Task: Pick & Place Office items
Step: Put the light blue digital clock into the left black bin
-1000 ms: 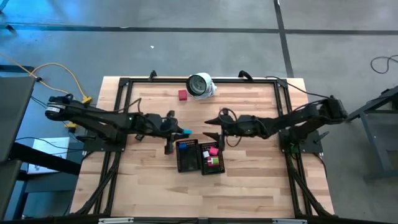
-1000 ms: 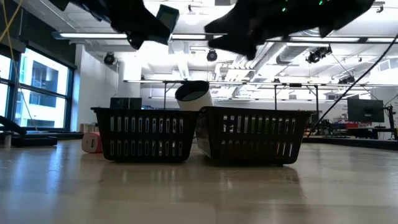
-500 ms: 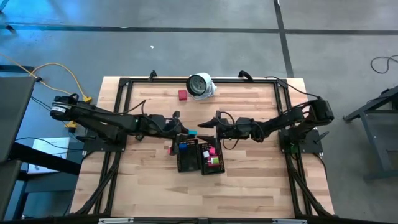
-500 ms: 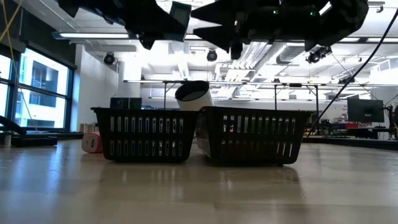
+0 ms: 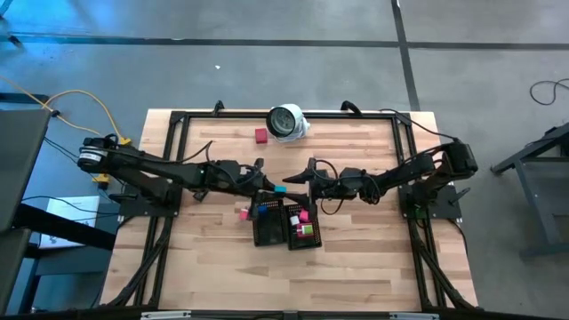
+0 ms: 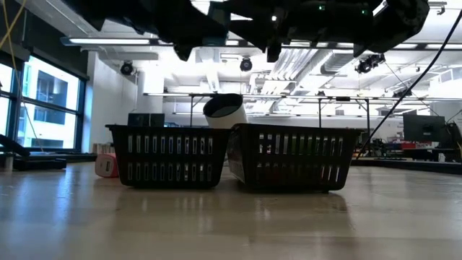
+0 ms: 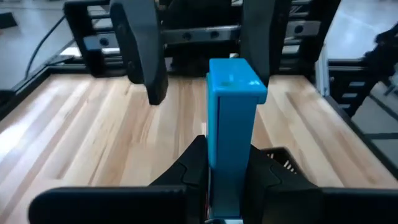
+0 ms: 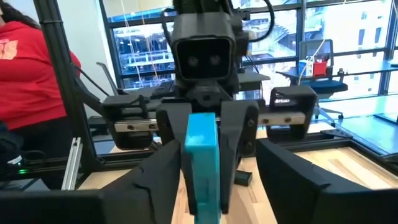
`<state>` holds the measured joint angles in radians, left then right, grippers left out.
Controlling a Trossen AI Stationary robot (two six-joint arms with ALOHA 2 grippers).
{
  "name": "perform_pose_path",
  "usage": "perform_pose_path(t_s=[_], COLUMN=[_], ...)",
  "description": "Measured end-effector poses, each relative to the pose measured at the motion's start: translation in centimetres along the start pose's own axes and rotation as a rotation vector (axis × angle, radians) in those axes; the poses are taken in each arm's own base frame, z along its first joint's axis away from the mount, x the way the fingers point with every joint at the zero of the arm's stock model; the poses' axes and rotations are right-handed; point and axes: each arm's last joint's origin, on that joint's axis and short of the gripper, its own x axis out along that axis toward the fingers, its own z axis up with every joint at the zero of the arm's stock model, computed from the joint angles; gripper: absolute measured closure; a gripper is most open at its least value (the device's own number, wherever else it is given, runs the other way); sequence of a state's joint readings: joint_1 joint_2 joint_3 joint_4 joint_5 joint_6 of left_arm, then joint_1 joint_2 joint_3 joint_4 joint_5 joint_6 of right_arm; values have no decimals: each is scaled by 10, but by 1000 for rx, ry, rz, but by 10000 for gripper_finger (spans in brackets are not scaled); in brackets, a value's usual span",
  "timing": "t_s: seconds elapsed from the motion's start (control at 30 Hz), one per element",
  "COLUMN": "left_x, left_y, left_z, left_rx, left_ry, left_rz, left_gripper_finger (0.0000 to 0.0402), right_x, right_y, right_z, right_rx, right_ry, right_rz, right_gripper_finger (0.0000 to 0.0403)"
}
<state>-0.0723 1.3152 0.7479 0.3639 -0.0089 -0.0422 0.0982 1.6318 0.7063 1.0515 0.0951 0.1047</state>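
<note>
My left gripper [image 5: 271, 188] is shut on a blue block [image 5: 280, 188], one of the office items, above the far edge of the two black trays [image 5: 265, 233]. My right gripper [image 5: 304, 178] faces it from the right. It is open, with its fingers [image 7: 142, 56] on either side of the block's free end [image 8: 202, 155]. A pink piece [image 5: 243, 212] lies on the table left of the trays. A red piece [image 5: 260, 135] lies near the far edge. Pink and green pieces [image 5: 305, 224] sit in the right tray. My left gripper pinches the blue block's lower sides [image 7: 231, 177] between its two fingers. The fingers come nearly level from the table's left and lie along the block. The block juts out past the fingertips toward my right gripper, lifted clear above the trays.
A round white-and-grey object [image 5: 287, 122] stands at the far edge, behind the trays in the low view [image 6: 224, 110]. A black frame [image 5: 178, 124] borders the wooden table. A person in red [image 8: 31, 74] sits beyond the table's left side.
My left gripper has gone toward the table's right with the blue block, which now reaches over the trays' far edge, close to my right gripper. My right gripper has tipped up from slanting downward to about level, so that it faces the block.
</note>
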Motion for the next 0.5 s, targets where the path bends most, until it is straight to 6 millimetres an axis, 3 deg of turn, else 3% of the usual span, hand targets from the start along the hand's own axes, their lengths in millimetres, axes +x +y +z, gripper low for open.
perform_pose_path(t_s=[0.27,0.5], left_x=[3,3], left_y=[3,3], left_z=[1,3], left_rx=[-5,2], left_ry=[-28,-46], left_rz=[-7,-21], left_gripper_finger=[359,359], right_x=[0,0], right_y=[0,0], right_z=[-1,-1], right_rx=[-2,-2], right_ry=[13,15], right_rz=[-1,4], right_gripper_finger=[261,341])
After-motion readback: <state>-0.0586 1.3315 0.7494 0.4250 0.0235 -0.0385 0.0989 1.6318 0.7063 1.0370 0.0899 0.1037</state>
